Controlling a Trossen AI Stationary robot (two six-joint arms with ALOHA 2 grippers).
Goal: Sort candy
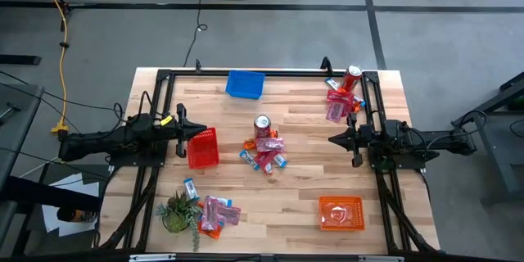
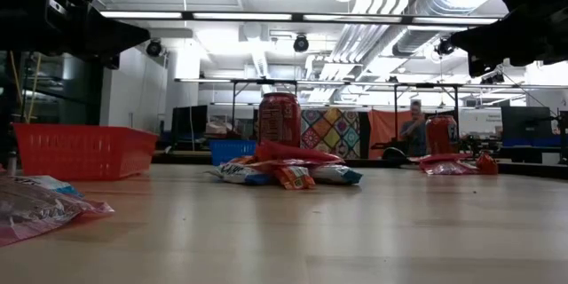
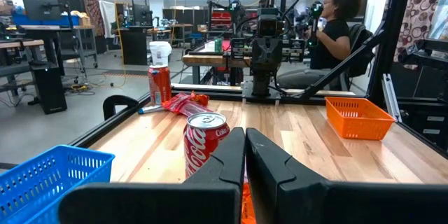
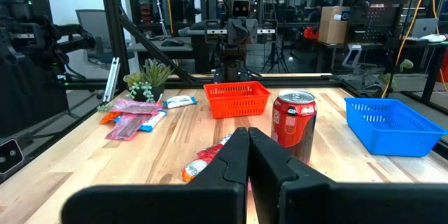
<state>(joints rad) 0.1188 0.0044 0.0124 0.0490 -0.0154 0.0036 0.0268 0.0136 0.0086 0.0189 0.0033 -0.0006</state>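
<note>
Candy lies in three heaps of small wrapped packets: mid-table (image 1: 266,154), at the near left (image 1: 216,211) beside a plant, and at the far right (image 1: 339,103). My left gripper (image 1: 199,133) hovers shut and level at the table's left side, above a red basket (image 1: 203,149), and its shut fingers (image 3: 245,136) point at the middle heap. My right gripper (image 1: 332,139) hovers shut and level at the right side, and its fingers (image 4: 248,136) point at the same heap (image 4: 203,162). Neither holds anything.
A blue basket (image 1: 246,83) stands at the far edge and an orange basket (image 1: 341,213) at the near right. One drink can (image 1: 262,124) stands by the middle heap, another (image 1: 352,76) at the far right corner. A green plant (image 1: 177,211) sits near left. A person (image 3: 336,35) sits beyond the table.
</note>
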